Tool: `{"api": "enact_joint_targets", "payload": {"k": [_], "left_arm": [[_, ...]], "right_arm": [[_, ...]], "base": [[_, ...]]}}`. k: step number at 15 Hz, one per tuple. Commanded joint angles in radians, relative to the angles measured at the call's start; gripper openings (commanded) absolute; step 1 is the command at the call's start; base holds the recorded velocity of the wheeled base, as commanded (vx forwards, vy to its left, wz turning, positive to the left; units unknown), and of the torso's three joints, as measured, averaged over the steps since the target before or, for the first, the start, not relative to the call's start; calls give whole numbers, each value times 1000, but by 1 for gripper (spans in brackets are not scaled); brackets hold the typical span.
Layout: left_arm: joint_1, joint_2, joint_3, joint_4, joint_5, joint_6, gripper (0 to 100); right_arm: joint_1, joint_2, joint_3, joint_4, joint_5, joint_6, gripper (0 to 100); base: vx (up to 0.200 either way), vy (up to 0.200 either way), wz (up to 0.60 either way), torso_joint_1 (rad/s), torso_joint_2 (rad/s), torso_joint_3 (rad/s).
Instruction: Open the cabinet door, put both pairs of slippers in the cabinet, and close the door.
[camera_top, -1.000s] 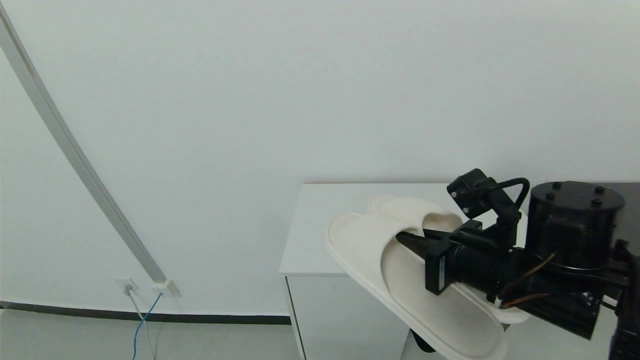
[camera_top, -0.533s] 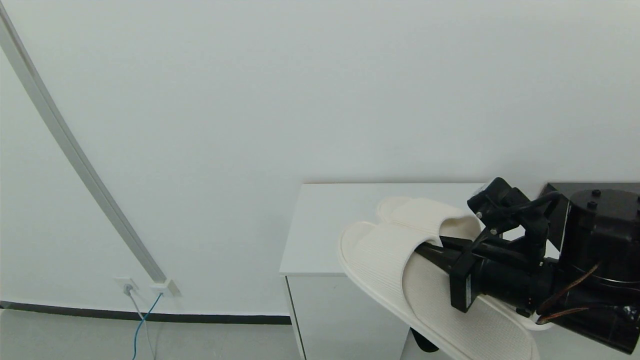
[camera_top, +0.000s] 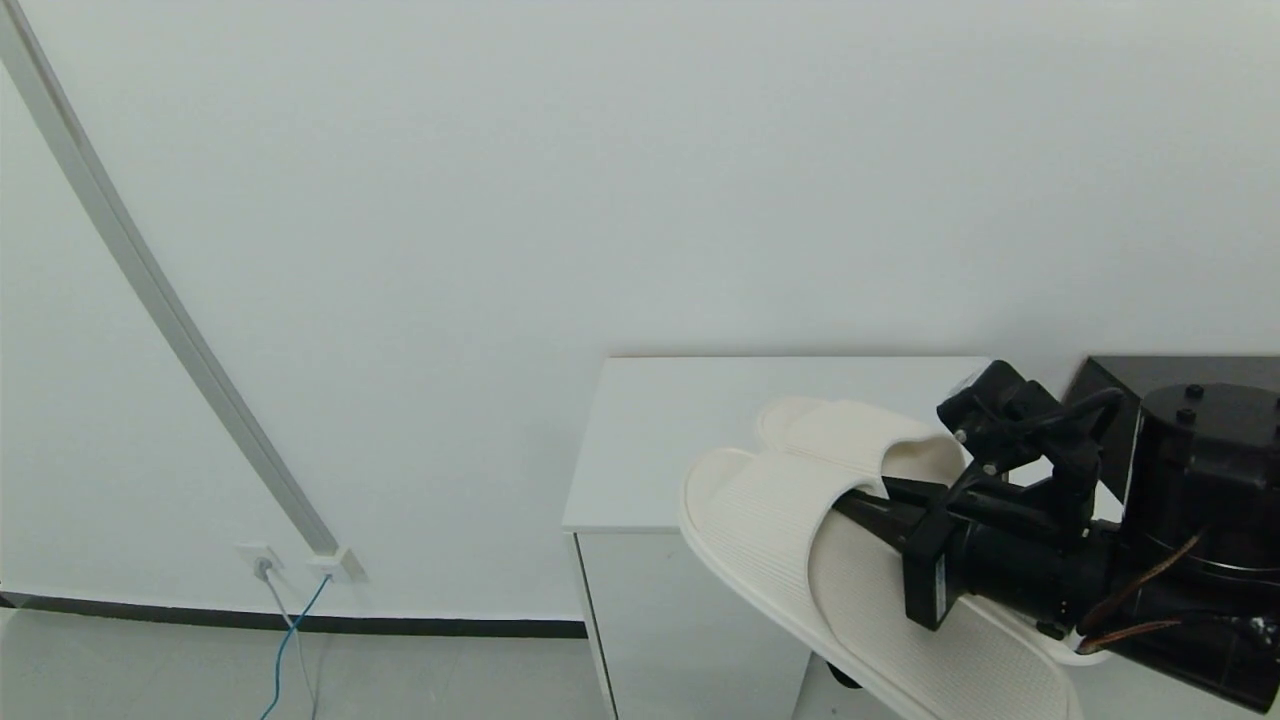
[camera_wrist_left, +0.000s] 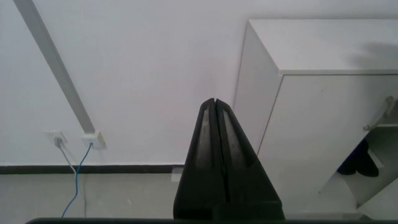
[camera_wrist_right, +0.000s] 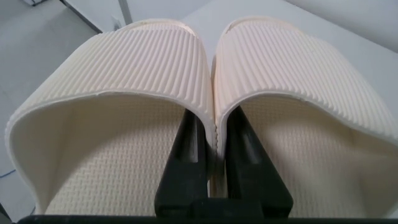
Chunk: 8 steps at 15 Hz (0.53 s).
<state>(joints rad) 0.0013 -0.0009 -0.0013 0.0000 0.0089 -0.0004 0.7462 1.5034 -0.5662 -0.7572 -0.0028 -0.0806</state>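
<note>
Right claw (camera_top: 855, 503) clamps the slippers (camera_top: 760, 510); left claw (camera_wrist_left: 215, 107) pressed closed.

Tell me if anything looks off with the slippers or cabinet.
Nothing stands out. The cream ribbed slippers hang tilted, toes up, inner walls pinched together in the right gripper, by the white rectangular cabinet; no damage shows.

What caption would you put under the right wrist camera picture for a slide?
The right arm's fingers clamp a pair of cream ribbed slippers together, one finger tucked inside each.
</note>
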Motion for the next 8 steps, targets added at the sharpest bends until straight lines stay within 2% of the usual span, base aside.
{"api": "enact_joint_targets", "payload": {"k": [1, 3, 8], "left_arm": [[0, 1, 0, 0, 0, -1, 0], [0, 1, 0, 0, 0, -1, 0], [0, 1, 0, 0, 0, -1, 0]], "right_arm": [[1, -2, 8, -1, 0, -1, 0], [1, -14, 9, -1, 1, 1, 0], [5, -9, 11, 1, 1, -1, 0]], "base": [[-200, 0, 0, -2, 2, -2], [-200, 0, 0, -5, 0, 2], [0, 0, 0, 0, 0, 0]]}}
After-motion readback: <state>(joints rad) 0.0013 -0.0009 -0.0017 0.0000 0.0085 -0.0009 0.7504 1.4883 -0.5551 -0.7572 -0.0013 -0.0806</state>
